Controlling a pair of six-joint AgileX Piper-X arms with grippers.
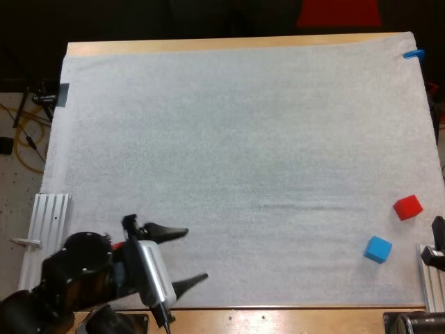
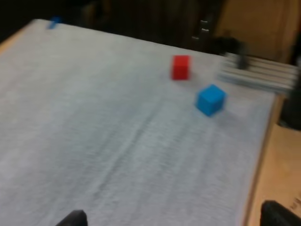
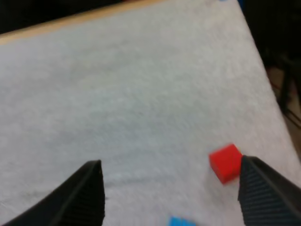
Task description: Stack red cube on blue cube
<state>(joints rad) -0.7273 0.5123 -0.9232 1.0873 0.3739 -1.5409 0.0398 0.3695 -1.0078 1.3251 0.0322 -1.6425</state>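
Your left end effector [image 1: 197, 255] hangs spread over the mat [image 1: 243, 153] near the bare edge of the tabletop [image 1: 278, 316], with nothing between its fingers. Both cubes lie well apart from it, far ahead across the mat. In its wrist view its fingers [image 2: 73, 219] are cut off down to their tips, and the cubes beyond them are smeared: the red cube [image 2: 180, 67] lies farther off, and the blue cube [image 2: 210, 99] is nearer and just beside it but apart.

Your right end effector [image 1: 436, 242] is cut off by the high view's edge, so little of it can be made out there. The red cube [image 1: 407, 207] and blue cube [image 1: 378, 248] both rest on the mat near it, apart from each other. Its wrist view shows it [image 3: 169, 160] spread wide and pinching nothing. The red cube [image 3: 225, 162] lies on the mat well beyond the fingers, only lined up with one tip in the view. The blue cube [image 3: 181, 221] lies nearer the wrist, mostly cut off, with just a sliver of it showing.
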